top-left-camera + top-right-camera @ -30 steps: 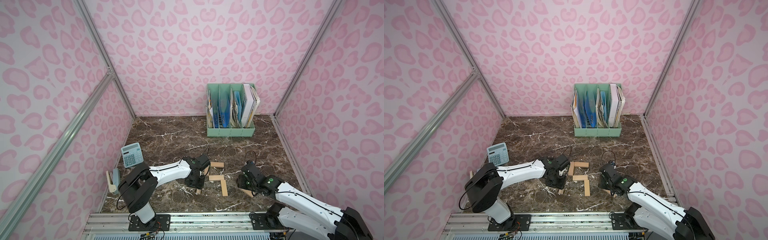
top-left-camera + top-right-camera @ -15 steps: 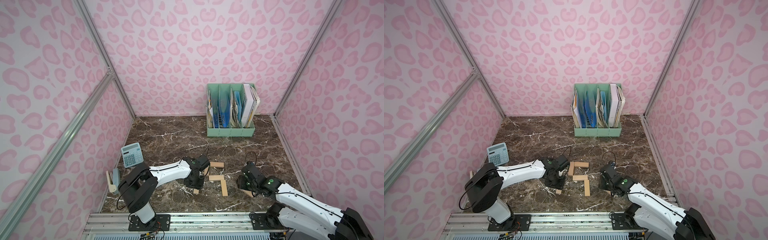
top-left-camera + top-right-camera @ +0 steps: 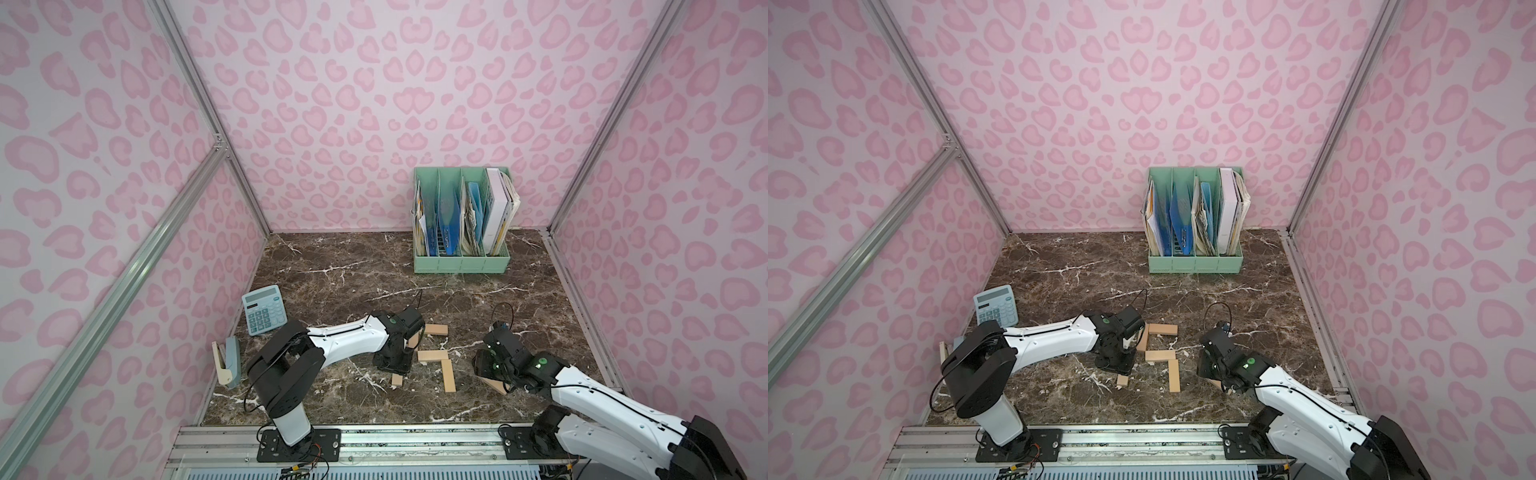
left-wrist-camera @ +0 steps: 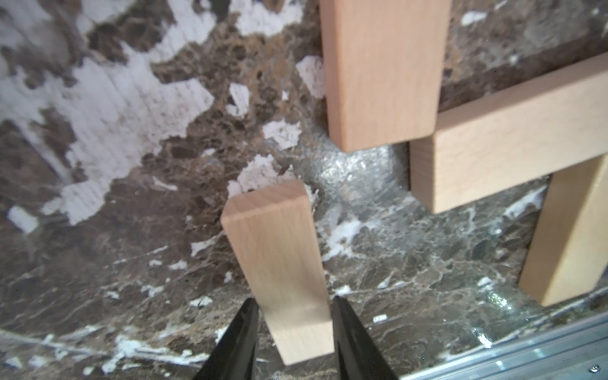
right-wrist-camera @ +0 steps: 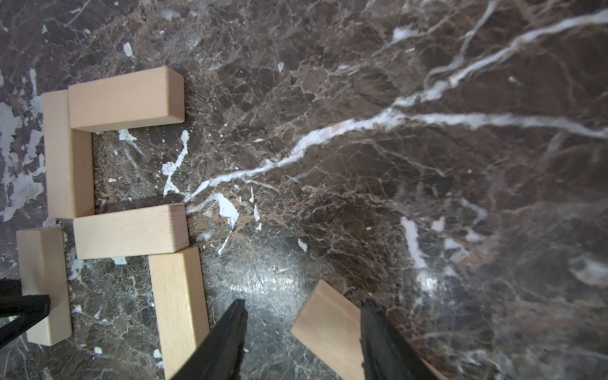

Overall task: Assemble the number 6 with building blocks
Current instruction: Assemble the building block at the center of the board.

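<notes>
Four pale wooden building blocks lie as part of the number 6: a top one (image 3: 436, 329), an upper left one (image 5: 65, 154), a middle one (image 3: 433, 355) and a lower right one (image 3: 448, 375). My left gripper (image 4: 292, 306) is shut on a fifth block (image 4: 279, 263), which lies flat on the marble below the upper left block (image 4: 381, 72), with a gap between the two. My right gripper (image 5: 302, 306) stands open over a sixth, skewed block (image 5: 329, 325). One finger of it touches that block's edge and the other is well clear. The arm hides most of this block in both top views.
A green file holder (image 3: 461, 232) with folders stands at the back right. A blue calculator (image 3: 264, 309) and a beige-and-grey stapler (image 3: 227, 361) lie by the left wall. The metal rail (image 3: 374, 440) runs along the front edge. Pink patterned walls close in three sides.
</notes>
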You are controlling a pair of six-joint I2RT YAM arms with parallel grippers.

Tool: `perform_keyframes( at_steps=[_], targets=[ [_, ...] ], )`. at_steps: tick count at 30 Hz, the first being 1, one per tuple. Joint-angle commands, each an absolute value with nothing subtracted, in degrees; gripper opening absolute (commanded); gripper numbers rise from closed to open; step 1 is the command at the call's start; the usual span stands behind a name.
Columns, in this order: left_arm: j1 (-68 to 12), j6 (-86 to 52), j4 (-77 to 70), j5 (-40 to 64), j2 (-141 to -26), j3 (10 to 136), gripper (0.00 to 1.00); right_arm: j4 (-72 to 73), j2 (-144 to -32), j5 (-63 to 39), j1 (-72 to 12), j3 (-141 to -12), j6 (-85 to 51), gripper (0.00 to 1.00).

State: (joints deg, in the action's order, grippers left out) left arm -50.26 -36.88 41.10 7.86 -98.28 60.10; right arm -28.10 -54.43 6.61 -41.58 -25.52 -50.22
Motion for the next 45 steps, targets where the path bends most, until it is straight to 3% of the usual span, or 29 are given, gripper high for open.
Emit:
perform_keyframes(
  at_steps=[1,45],
  targets=[
    [-50.3,-36.2,41.3,8.3,-98.5,60.3,0.41,-27.3,-54.7,6.3,-41.5,-26.0,-49.4,0.58],
    [-53.1,-36.8,41.8,8.7,-102.5,64.0,0.40,-29.3,-50.3,6.8,-41.4,-24.5,-50.6,0.58]
  ],
)
